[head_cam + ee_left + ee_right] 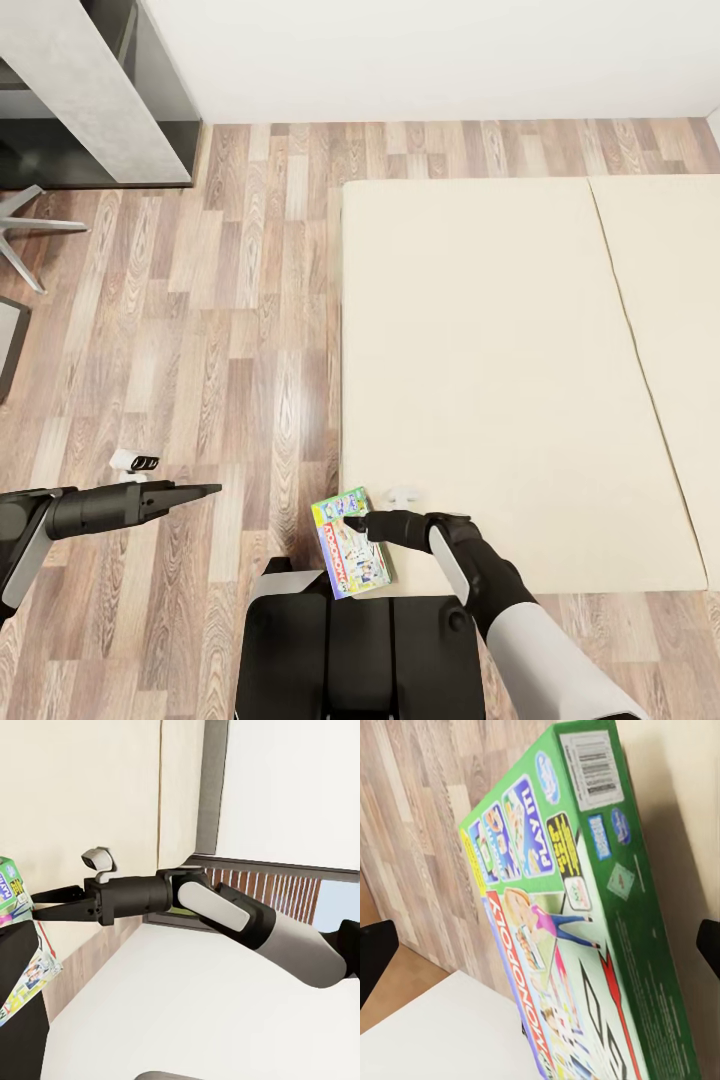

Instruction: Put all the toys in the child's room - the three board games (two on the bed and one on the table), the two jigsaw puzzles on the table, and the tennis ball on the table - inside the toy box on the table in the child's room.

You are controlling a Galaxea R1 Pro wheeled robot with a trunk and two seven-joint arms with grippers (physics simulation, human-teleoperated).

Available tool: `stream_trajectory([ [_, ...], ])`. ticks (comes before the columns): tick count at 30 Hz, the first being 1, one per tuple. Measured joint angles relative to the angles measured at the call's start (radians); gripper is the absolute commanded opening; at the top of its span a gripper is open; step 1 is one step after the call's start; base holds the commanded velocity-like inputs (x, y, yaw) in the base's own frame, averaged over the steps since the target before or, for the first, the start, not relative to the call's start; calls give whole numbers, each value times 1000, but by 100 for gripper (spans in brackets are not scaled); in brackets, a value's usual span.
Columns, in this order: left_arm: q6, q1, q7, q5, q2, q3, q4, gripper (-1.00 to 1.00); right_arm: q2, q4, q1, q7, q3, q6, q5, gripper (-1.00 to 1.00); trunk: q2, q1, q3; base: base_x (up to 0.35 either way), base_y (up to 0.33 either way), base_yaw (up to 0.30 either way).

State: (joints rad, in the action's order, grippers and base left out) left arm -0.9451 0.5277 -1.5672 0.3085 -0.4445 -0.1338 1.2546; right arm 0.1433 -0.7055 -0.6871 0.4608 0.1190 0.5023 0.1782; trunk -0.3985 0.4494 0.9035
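Note:
A green-white Monopoly board game (350, 548) lies at the near left corner of the beige bed (500, 350), jutting over the bed's left edge. My right gripper (356, 522) is open at the box's right side. In the right wrist view the board game (562, 907) fills the space between the spread fingers (375, 956). From the left wrist view, the right gripper (46, 904) points at the board game (10, 889) with its fingers apart. Out to the left, my left gripper (205, 490) hangs over the wood floor, open and holding nothing.
The end of the table (90, 90), pale-topped with a dark section behind, stands at the far left. Grey chair legs (30, 232) spread on the floor below it. My dark base (360, 640) sits at the bed's near corner. Wood floor (230, 300) lies between table and bed.

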Motion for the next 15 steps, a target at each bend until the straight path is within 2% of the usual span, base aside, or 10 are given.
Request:
stream_trajectory([
  [15,0,0,0,0,0,-3,0,100,-2,-1,0,0,0,-1,1,100,0,0,0,0,0,0],
])
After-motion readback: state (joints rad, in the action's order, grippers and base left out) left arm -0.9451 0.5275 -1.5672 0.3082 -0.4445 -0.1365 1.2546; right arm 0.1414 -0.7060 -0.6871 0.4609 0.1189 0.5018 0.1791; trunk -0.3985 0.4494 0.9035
